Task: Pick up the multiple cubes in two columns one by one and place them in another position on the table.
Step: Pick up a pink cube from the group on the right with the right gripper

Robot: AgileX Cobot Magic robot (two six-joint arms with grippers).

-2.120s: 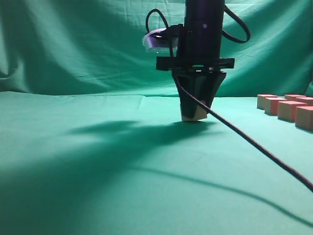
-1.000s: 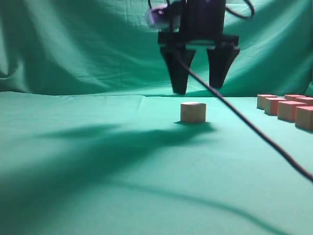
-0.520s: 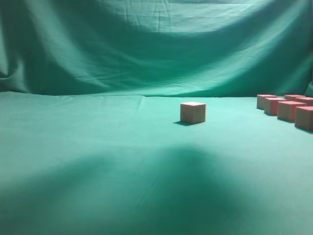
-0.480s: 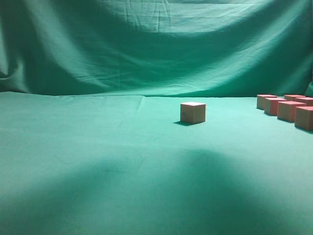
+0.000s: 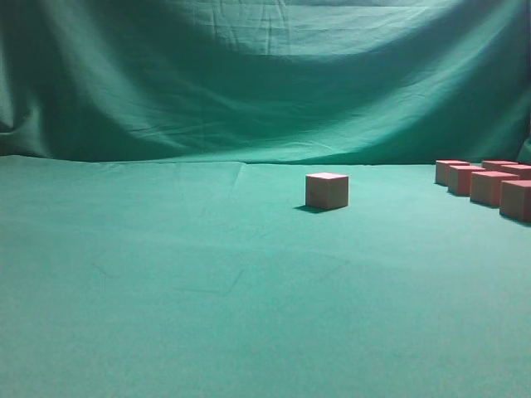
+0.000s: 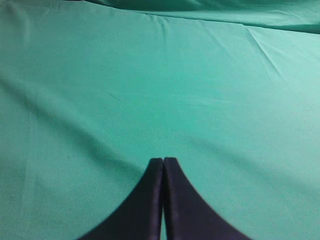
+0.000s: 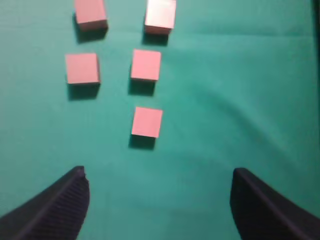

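One cube point(image 5: 327, 191) stands alone on the green table point(image 5: 207, 282) near the middle of the exterior view. Several more cubes point(image 5: 485, 184) sit in rows at the right edge. From above, the right wrist view shows several cubes in two columns, the nearest cube point(image 7: 147, 122) ahead of my right gripper point(image 7: 157, 175), which hangs open and empty over bare cloth. My left gripper point(image 6: 163, 160) is shut with nothing between its black fingers, above bare green cloth. Neither arm appears in the exterior view.
A draped green backdrop point(image 5: 249, 75) rises behind the table. Creases run across the cloth in the left wrist view.
The right arm let go of the lone cube, rose and left the exterior view. Its shadow on the cloth has faded away. The cube stays where it was set.
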